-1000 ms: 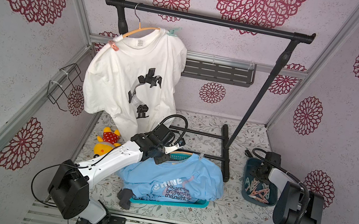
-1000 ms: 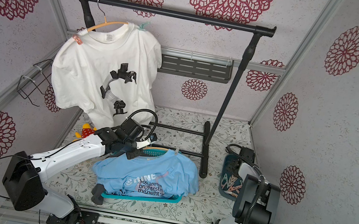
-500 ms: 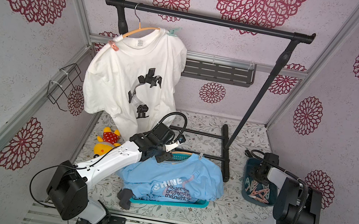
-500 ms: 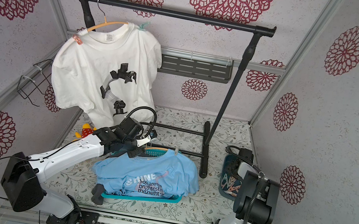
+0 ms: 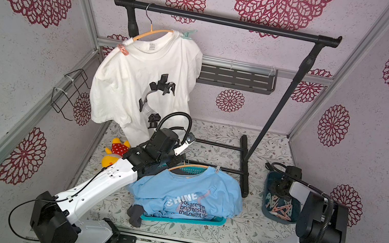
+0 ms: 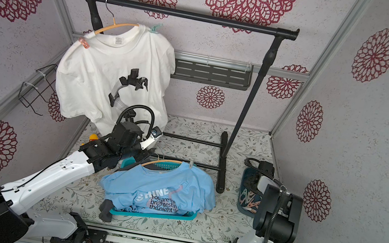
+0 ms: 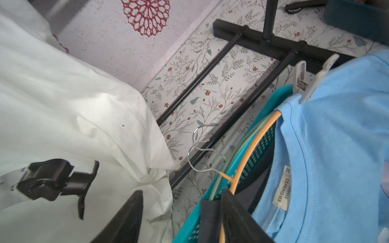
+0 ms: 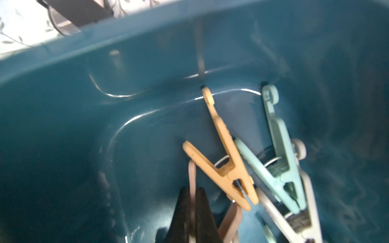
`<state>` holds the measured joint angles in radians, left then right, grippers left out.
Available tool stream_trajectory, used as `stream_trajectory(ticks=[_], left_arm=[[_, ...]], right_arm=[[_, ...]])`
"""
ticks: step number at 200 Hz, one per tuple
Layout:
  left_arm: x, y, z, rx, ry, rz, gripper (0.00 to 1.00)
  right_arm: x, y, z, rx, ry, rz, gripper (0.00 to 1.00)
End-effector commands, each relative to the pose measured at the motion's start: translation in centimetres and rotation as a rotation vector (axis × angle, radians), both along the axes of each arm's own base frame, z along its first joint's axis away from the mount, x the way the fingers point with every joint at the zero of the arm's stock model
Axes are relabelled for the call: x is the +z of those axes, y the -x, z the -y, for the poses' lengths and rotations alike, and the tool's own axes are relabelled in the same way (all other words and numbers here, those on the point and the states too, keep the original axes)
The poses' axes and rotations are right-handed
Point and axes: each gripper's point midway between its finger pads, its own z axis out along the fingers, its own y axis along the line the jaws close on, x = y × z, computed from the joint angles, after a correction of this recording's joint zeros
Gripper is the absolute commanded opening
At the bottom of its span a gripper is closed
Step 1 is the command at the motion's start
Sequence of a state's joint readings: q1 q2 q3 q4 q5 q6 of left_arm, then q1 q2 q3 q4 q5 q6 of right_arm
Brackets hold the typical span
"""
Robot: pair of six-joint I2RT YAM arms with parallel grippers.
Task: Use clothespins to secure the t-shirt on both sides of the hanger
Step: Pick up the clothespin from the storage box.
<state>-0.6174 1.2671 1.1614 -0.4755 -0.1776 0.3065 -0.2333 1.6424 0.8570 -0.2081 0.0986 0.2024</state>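
My left arm (image 5: 100, 186) reaches from its base at the near edge diagonally forward and inward. It is raised, with the black wrist (image 5: 162, 143) cocked at the end. The left gripper (image 7: 183, 218) has its jaws well apart. In the left wrist view both dark fingers (image 7: 126, 216) show with a wide gap between them and nothing pinched.

My right arm (image 5: 300, 192) is folded up tight, with the elbow high and close above its base and the forearm angled forward and down. The right gripper (image 8: 192, 210) points downward (it is hard to make out in both top views). Its 2 fingers are pressed together on the thin leg of a pink clothespin (image 8: 192, 176).
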Motion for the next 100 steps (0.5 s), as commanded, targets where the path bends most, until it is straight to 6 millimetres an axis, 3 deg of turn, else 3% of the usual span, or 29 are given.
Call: stream_trajectory(ticks=[1, 21, 42, 50, 54, 100], left_arm=[[2.1, -0.4, -0.9, 0.052, 0.055, 0.078, 0.64], [3.2, -0.3, -1.6, 0.084, 0.067, 0.112, 0.68], [5.8, 0.5, -1.9, 0.099, 0.145, 0.131, 0.79], [6.9, 0.9, -1.9, 0.092, 0.19, 0.144, 0.86], [7.4, 1.0, -1.9, 0.091, 0.207, 0.153, 1.0], [9.7, 2.8, -3.3, 0.111, 0.3, 0.217, 0.98]], right_arm=[[2.5, 0.0, -0.4, 0.005, -0.012, 0.069, 0.0], [4.7, 0.1, -0.8, 0.004, -0.018, 0.129, 0.0], [7.2, 0.5, -1.3, 0.013, -0.031, 0.205, 0.0], [8.4, 0.6, -1.6, 0.02, -0.037, 0.239, 0.0], [8.8, 0.7, -1.8, 0.022, -0.039, 0.254, 0.0], [14.4, 1.9, -3.2, 0.063, -0.057, 0.429, 0.0]])
